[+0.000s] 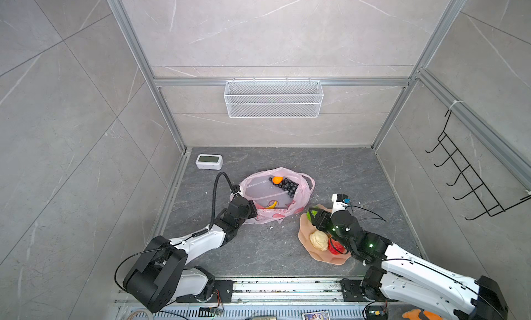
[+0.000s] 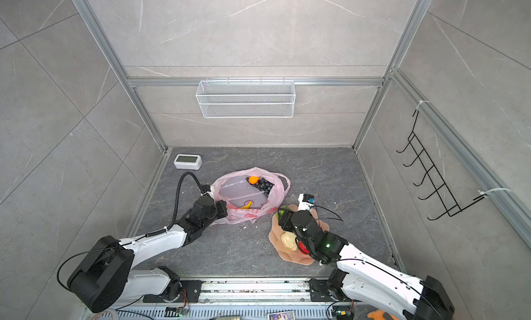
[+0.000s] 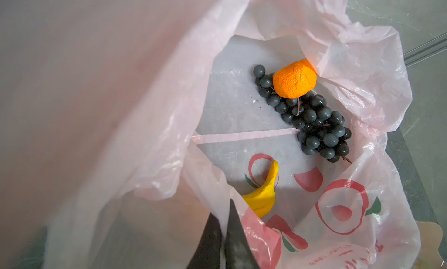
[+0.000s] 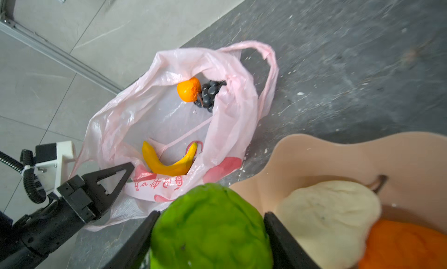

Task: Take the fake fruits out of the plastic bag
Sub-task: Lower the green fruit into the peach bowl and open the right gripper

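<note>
While left end effector (image 4: 125,169) pinches plastic bag (image 4: 232,110) rim, right end effector (image 4: 211,217) clamping bumpy green ball (image 4: 210,234) should release low over dish (image 4: 302,144).

The plastic bag (image 4: 232,105) bears red printed characters (image 4: 160,184) on a white band near its rim, seen inverted and not legible. Its smaller red print (image 3: 331,255) is equally unreadable.
</note>
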Robot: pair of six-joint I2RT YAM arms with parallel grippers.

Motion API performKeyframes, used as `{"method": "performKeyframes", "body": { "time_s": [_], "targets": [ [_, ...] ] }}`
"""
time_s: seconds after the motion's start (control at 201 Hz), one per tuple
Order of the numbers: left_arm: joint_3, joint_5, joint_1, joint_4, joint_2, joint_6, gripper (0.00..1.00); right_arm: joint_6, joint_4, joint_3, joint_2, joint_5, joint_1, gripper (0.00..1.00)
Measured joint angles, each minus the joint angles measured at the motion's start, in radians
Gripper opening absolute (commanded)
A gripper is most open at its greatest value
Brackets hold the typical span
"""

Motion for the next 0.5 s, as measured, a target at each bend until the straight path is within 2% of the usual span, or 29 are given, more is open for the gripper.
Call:
{"method": "performKeyframes", "body": {
  "time_s": [0.134,0.244,0.373,0.498],
  "targets": [
    [0.0,0.0,0.0,0.0,0.003,0.0,0.09,0.007,-0.099,-0.003,-0.1,0.067,0.0,0.53],
    [0.0,0.001,0.0,0.0,0.006,0.0,0.09,0.01,-0.118,-0.023,-0.132,0.076,0.0,0.53],
    [0.0,0.002,0.0,0.0,0.009,0.0,0.09,-0.007,-0.048,-0.082,-0.119,0.028,0.0,0.53],
    [0.002,0.002,0.0,0.0,0.01,0.0,0.09,-0.039,0.085,-0.134,-0.044,-0.037,0.003,0.53]
  ]
}}
